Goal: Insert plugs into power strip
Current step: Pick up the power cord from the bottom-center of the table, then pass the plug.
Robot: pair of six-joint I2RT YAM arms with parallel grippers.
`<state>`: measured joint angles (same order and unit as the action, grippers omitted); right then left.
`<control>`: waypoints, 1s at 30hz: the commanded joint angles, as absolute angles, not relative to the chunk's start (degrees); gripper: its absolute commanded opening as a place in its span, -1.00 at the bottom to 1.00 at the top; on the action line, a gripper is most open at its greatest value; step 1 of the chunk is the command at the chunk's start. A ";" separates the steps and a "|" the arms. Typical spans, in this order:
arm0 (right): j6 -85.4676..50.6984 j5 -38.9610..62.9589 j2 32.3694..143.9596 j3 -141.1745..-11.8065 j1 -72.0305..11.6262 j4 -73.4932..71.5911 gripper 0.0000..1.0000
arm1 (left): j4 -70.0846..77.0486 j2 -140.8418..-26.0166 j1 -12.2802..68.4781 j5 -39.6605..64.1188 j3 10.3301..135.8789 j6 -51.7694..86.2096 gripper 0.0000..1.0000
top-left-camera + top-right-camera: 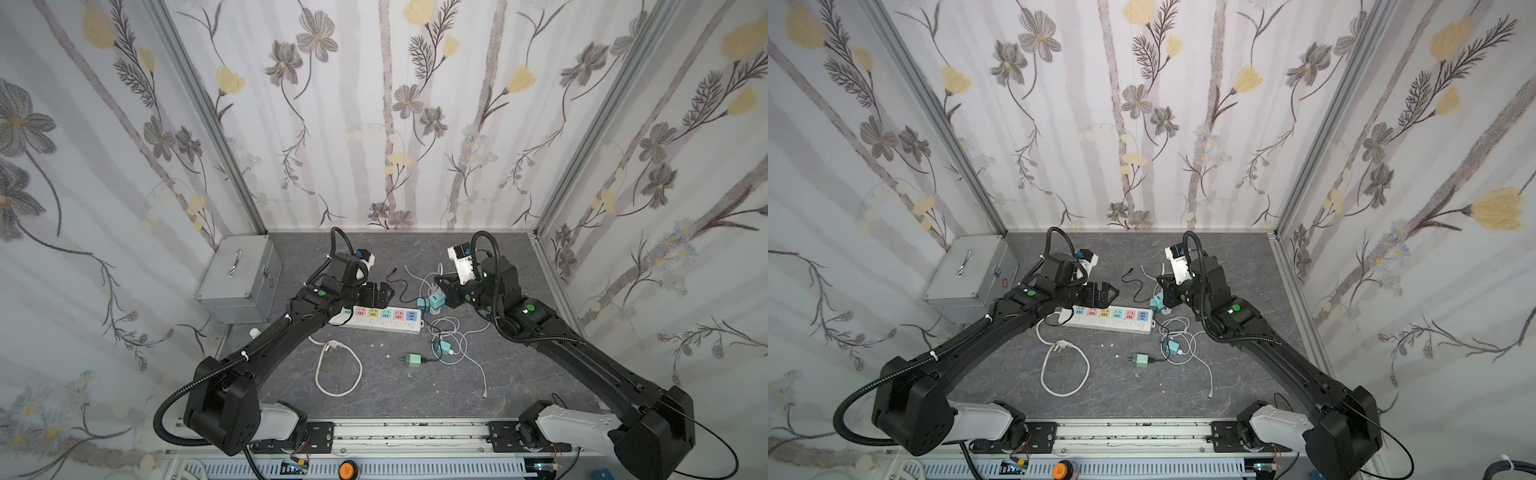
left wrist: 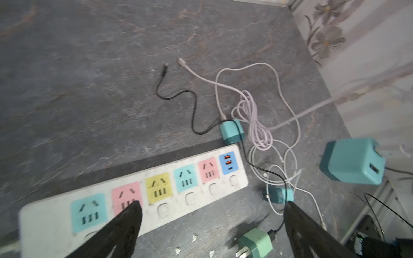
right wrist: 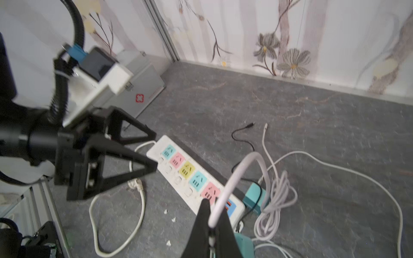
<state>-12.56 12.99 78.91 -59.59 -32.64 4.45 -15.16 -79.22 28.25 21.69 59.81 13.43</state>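
The white power strip [image 1: 388, 326] [image 1: 1100, 325] lies mid-table with its pastel sockets bare. My left gripper [image 1: 384, 293] [image 2: 212, 207] hovers open over the strip's left half and holds nothing. My right gripper [image 1: 441, 287] [image 3: 212, 223] is shut on the white cable of a teal plug [image 1: 437, 300] [image 2: 353, 160] [image 3: 244, 245], which sits just past the strip's right end. A second teal plug [image 1: 424, 305] [image 2: 231, 133] rests against that end. Nearer the front lie another teal plug [image 1: 442, 347] [image 2: 279, 195] and a mint green plug [image 1: 413, 359] [image 1: 1140, 360] [image 2: 257, 244].
A grey metal box [image 1: 241, 276] with a handle stands at the back left. The strip's thick white cord [image 1: 336, 374] loops toward the front and ends in a three-prong plug. Thin white and black cables [image 1: 455, 332] tangle right of the strip. Papered walls close three sides.
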 commanded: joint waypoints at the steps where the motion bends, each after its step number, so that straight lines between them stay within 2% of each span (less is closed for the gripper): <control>1: -12.02 19.25 82.09 -64.19 -32.19 -1.88 -1.00 | -6.68 -81.23 28.84 33.27 61.45 11.01 1.00; 8: -14.01 24.20 89.07 -71.05 -32.23 -2.63 -1.00 | -2.52 -84.54 31.34 31.79 63.97 6.29 0.94; 12: -15.52 25.66 91.60 -74.47 -32.21 -0.08 -1.00 | -1.23 -84.67 31.63 26.21 64.38 3.23 0.85; 23: -21.29 26.98 99.08 -81.14 -32.60 4.04 -1.00 | -3.65 -86.15 33.28 19.97 68.69 -5.87 0.39; 30: -21.86 27.25 100.46 -82.44 -33.50 4.13 -1.00 | -4.85 -87.58 33.66 20.66 70.30 -6.53 0.13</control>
<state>-20.97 25.91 100.12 -81.80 -33.30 5.43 -4.73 -87.33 33.65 21.04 69.47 -4.82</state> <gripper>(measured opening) 0.062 0.573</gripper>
